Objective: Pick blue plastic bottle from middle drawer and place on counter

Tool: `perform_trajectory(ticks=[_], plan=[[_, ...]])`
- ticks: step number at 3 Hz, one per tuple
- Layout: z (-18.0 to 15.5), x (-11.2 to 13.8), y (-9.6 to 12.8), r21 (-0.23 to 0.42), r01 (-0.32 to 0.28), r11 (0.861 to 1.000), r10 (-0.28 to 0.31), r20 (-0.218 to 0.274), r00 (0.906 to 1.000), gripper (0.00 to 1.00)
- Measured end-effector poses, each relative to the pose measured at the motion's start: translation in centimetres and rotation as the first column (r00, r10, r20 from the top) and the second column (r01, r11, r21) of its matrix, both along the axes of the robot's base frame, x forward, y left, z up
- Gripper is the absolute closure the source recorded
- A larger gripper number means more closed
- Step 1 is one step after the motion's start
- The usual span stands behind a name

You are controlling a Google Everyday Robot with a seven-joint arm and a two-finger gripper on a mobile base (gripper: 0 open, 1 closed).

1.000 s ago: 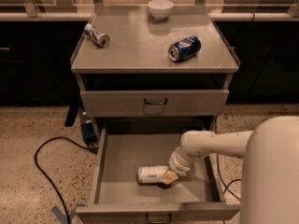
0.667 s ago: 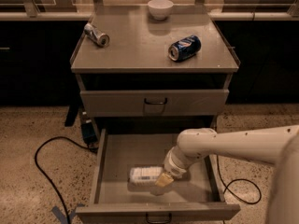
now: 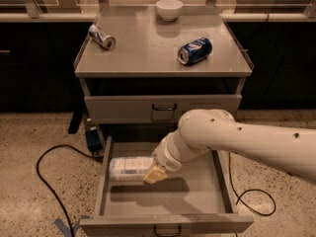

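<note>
The blue plastic bottle [image 3: 127, 168], whitish with a pale label, lies on its side and is held above the floor of the open middle drawer [image 3: 219, 186], near its left side. My gripper [image 3: 154, 171] is shut on the bottle's right end, with a tan fingertip [image 3: 153, 175] showing below it. My white arm reaches in from the right over the drawer. The counter [image 3: 148, 48] is the grey top of the cabinet above.
On the counter lie a silver can [image 3: 101, 36] at the left, a dark blue soda can [image 3: 194, 51] at the right, and a white bowl [image 3: 169, 9] at the back. The upper drawer [image 3: 163, 108] is closed. Black cables [image 3: 49, 181] trail on the floor.
My gripper has lifted the bottle off the drawer floor and carried it up and to the left. The arm has swung further over the drawer.
</note>
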State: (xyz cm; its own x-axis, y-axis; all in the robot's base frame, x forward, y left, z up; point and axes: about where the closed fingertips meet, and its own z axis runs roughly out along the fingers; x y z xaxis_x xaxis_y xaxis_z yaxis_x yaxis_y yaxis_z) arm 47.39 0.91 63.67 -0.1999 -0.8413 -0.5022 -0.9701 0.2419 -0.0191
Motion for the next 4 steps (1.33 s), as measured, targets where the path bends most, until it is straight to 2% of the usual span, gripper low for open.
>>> perform_trajectory(ticks=[1, 2, 3, 4], plan=[[7.9, 1.1, 2.6, 0.015, -0.009, 1.0, 0.007, 0.131, 0.9913, 1.0], [14.5, 2.7, 4.9, 0.009, -0.017, 1.0, 0.014, 0.284, 0.9588, 1.0], [14.5, 2.7, 4.9, 0.009, -0.017, 1.0, 0.014, 0.284, 0.9588, 1.0], [15.5, 2.9, 5.3, 0.002, -0.031, 1.0, 0.029, 0.304, 0.9521, 1.0]])
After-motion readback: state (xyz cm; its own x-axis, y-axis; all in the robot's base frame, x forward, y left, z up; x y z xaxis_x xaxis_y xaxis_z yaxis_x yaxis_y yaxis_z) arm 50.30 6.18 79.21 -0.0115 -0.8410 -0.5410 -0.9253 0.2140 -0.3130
